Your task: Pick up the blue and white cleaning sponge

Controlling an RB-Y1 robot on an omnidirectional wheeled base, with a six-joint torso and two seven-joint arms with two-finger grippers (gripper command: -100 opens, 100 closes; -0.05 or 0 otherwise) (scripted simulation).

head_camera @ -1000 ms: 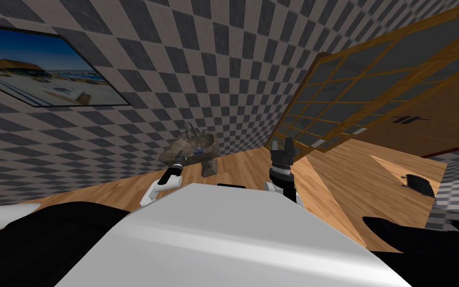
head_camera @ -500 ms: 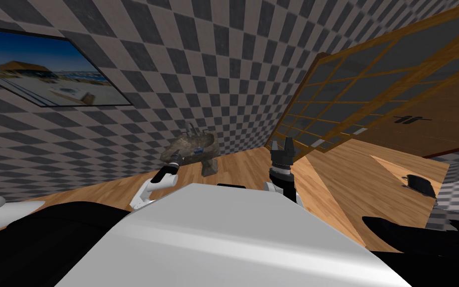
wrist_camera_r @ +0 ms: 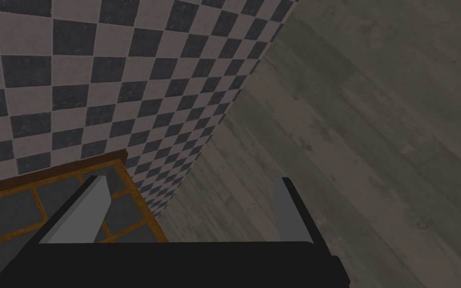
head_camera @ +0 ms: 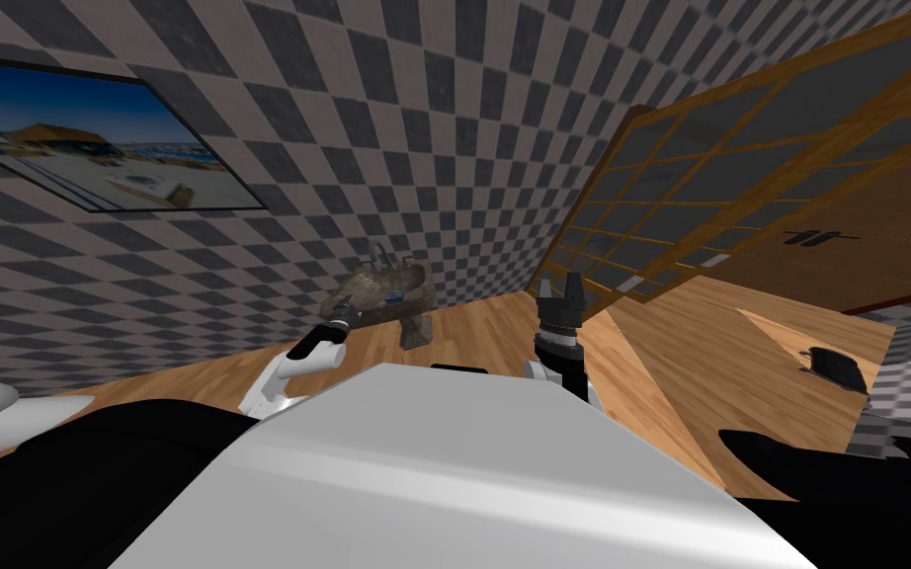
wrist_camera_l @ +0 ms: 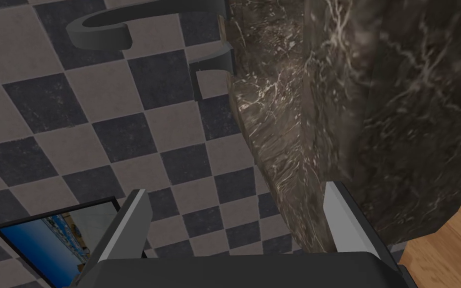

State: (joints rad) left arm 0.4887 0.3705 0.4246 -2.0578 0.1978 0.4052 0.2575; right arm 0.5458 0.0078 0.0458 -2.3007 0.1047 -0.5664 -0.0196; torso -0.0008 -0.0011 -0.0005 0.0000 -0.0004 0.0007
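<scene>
The sponge (head_camera: 394,297) is seen lying in the sink (head_camera: 357,284), not yet grasped. The left gripper (wrist_camera_l: 235,189) is held open and empty beside the sink's outer wall. The right gripper (wrist_camera_r: 192,180), also open and empty, is held well apart. Reach and grasp are judged left to do.

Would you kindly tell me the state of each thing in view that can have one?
Left claw, open and empty, close beside the sink's outer wall.
Right claw, open and empty, held up away from the sink.
Sponge, a small blue patch lying in the sink's basin, not gripped.
Sink, dark marble, upright on its pedestal.
</scene>
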